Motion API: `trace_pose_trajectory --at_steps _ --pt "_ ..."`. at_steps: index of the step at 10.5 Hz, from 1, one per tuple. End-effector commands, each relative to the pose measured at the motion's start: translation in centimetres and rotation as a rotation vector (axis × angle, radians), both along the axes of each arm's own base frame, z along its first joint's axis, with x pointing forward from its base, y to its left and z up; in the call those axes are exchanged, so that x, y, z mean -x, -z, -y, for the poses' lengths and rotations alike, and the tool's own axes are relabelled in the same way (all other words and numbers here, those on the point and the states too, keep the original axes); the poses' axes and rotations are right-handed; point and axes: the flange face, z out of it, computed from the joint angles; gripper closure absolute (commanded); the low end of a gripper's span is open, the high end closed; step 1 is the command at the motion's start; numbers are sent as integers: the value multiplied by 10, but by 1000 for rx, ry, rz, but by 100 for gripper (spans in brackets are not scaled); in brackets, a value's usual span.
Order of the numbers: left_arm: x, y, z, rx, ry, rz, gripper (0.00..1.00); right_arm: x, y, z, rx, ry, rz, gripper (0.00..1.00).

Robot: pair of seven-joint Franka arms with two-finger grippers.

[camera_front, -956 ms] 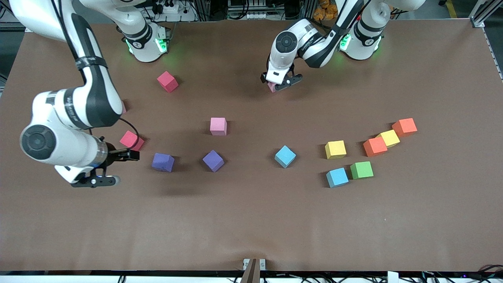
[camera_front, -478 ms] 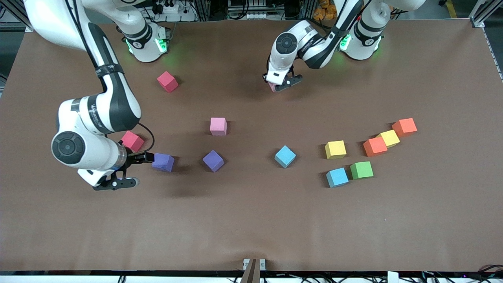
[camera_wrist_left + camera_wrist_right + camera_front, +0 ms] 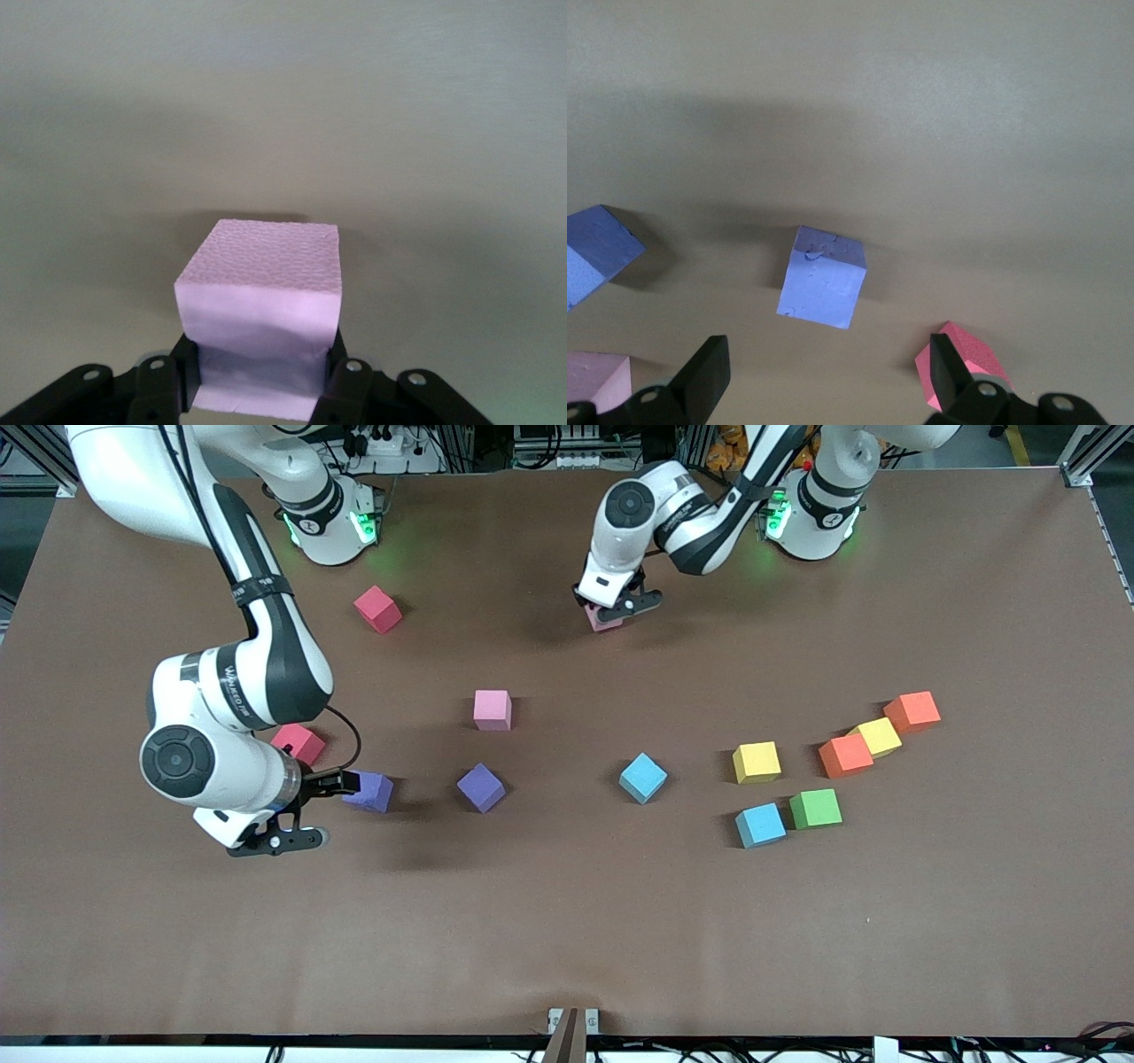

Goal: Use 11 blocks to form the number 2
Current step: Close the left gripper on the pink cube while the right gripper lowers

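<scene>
Pink block [image 3: 259, 310] clamped between left pincer [image 3: 611, 613] fingers — on desk [image 3: 567, 921]. Right pincer [image 3: 824, 376] spread wide over purple block [image 3: 822, 276] — not touching.

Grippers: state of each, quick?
Left gripper: shut on pink block.
Right gripper: open, holding nothing, over purple block.
</scene>
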Motion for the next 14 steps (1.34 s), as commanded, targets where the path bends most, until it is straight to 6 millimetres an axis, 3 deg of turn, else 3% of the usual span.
trace_pose_trajectory --at_steps 1,2,7,11,14 --pt "-2 -8 21 -20 205 -1 80 -5 4 -3 0 9 0 0" --pt "-2 -6 27 -38 281 -32 80 -6 11 0 2 13 -9 0" --pt "-17 8 36 -56 277 -37 80 -12 45 17 6 41 -22 0" --pt "-8 20 41 -78 288 -60 78 -13 71 17 13 41 -42 0" --pt "0 33 45 -89 301 -80 77 -12 76 11 14 29 -47 0"
